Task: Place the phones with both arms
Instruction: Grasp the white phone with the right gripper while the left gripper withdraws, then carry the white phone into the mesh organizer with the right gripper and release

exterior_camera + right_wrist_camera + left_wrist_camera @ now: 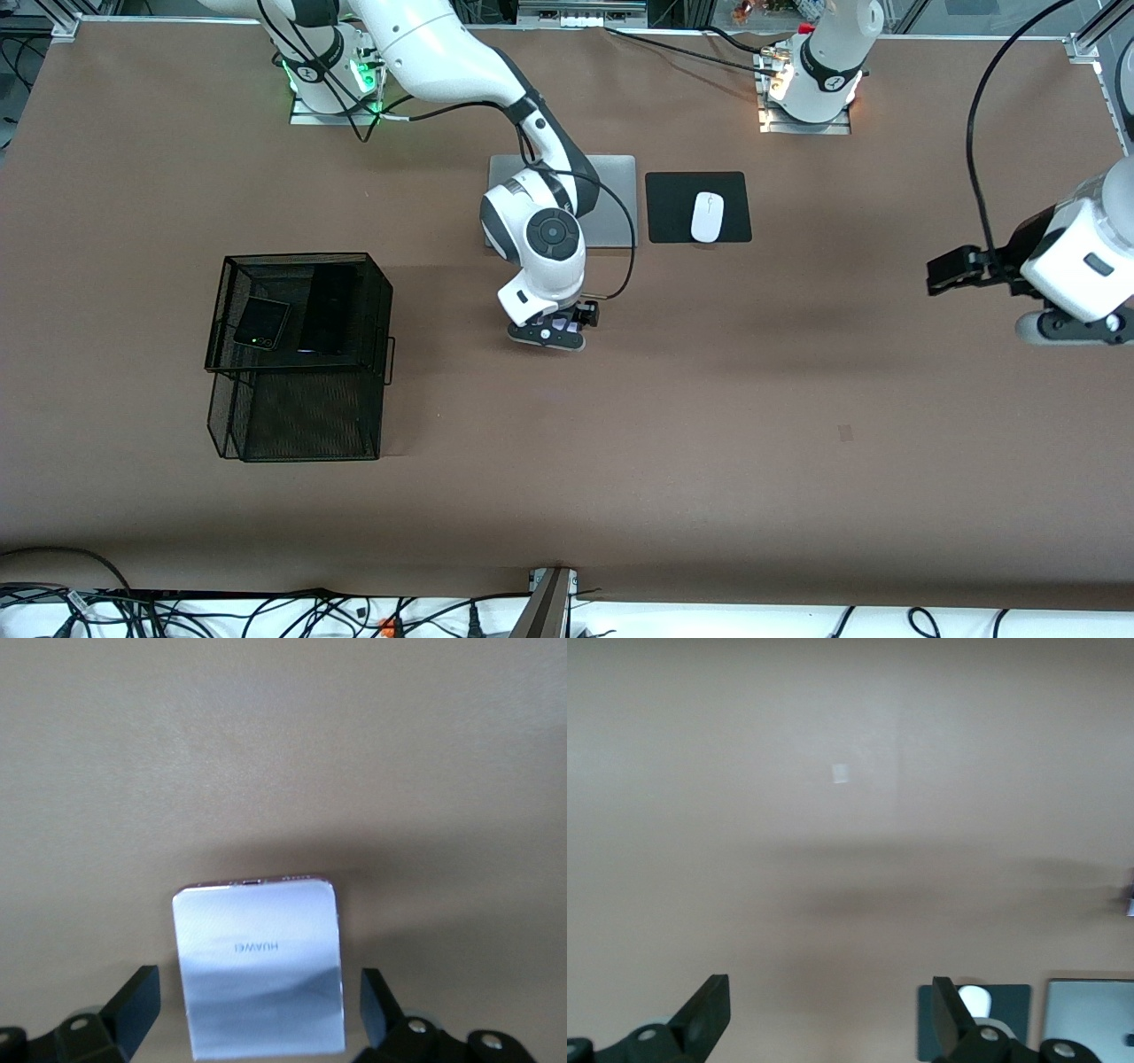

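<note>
A small squarish white-lavender phone [259, 970] lies flat on the brown table near its middle. My right gripper [260, 994] is low over it, open, one finger on each side with a gap between each finger and the phone's edges. From the front, that gripper [549, 335] covers most of the phone. A small squarish black phone [261, 323] and a long slim black phone [328, 310] lie in a black mesh basket [381, 292]. My left gripper [831, 1014] hangs open and empty over bare table at the left arm's end [1067, 330].
A silver laptop [613, 204] lies toward the robots' bases, partly covered by the right arm. Beside it a white mouse [707, 217] sits on a black pad [735, 190]. A second mesh basket [301, 425] adjoins the first, nearer the front camera.
</note>
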You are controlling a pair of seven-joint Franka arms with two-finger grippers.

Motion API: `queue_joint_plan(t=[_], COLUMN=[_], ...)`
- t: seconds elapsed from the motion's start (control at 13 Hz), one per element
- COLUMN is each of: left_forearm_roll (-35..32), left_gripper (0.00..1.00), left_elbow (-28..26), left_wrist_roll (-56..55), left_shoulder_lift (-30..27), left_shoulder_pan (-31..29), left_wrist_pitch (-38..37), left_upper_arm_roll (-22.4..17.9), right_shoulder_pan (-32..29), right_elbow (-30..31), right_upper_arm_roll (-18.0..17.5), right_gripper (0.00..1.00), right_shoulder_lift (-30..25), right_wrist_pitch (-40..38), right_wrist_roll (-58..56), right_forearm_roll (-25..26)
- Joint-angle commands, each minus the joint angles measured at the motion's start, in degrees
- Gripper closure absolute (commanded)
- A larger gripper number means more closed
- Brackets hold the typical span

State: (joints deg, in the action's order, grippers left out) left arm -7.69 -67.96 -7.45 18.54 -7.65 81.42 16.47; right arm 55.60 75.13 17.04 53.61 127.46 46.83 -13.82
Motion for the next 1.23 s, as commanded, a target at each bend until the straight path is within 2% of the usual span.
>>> queue_joint_plan(t=[0.0, 0.08, 0.15, 0.23, 0.31, 0.46, 0.69, 0.93, 1.08, 1.16], left_forearm_roll=[5.0, 6.8, 6.7, 7.1, 7.1, 7.1, 7.0, 7.0, 6.9, 6.9], left_gripper=[0.0, 0.0, 0.0, 0.0, 0.0, 0.0, 0.0, 0.0, 0.0, 0.0], left_elbow=[-30.9, -36.3, -36.5, -35.3, -34.1, -31.2, -28.9, -28.9, -28.9, -28.9], left_wrist_roll=[6.2, 6.9, 7.0, 7.3, 7.7, 8.0, 8.1, 8.0, 8.0, 7.8], left_shoulder_lift=[-22.2, -26.3, -26.4, -25.4, -24.0, -21.9, -20.0, -20.1, -20.1, -20.0], left_shoulder_pan=[2.0, 4.6, 6.8, 8.2, 8.2, 7.6, 7.6, 7.6, 7.6, 7.7], left_wrist_pitch=[15.5, 17.4, 17.5, 17.5, 17.5, 17.2, 17.0, 16.8, 16.8, 16.8], left_upper_arm_roll=[-7.9, -10.4, -12.7, -14.7, -15.1, -15.1, -15.0, -14.7, -14.5, -14.5], right_shoulder_pan=[0.6, 0.6, 0.6, 0.6, 0.6, 0.4, -1.4, -9.0, -14.8, -17.5], right_elbow=[-1.1, -1.0, -1.0, -1.1, -1.4, -1.8, -5.5, -9.6, -9.5, -9.3], right_upper_arm_roll=[0.2, 0.2, 0.2, 0.4, 0.5, 1.5, 3.1, 3.1, 3.0, 4.2], right_gripper=[0.0, 0.08, 0.44, 0.66, 0.69, 0.69, 0.69, 0.69, 0.69, 0.69], right_shoulder_lift=[2.3, 2.4, 2.3, 1.9, 1.1, -1.9, -9.5, -14.4, -17.7, -18.3], right_wrist_pitch=[2.4, 2.4, 2.4, 2.2, 1.3, -4.6, -16.0, -28.6, -32.1, -33.0], right_wrist_roll=[0.4, 0.0, -0.2, -0.9, -1.0, -1.1, -3.3, -12.3, -22.9, -28.3], right_forearm_roll=[-0.2, -0.2, -0.2, -0.1, -0.1, -0.2, -0.3, -0.4, -0.2, -0.1])
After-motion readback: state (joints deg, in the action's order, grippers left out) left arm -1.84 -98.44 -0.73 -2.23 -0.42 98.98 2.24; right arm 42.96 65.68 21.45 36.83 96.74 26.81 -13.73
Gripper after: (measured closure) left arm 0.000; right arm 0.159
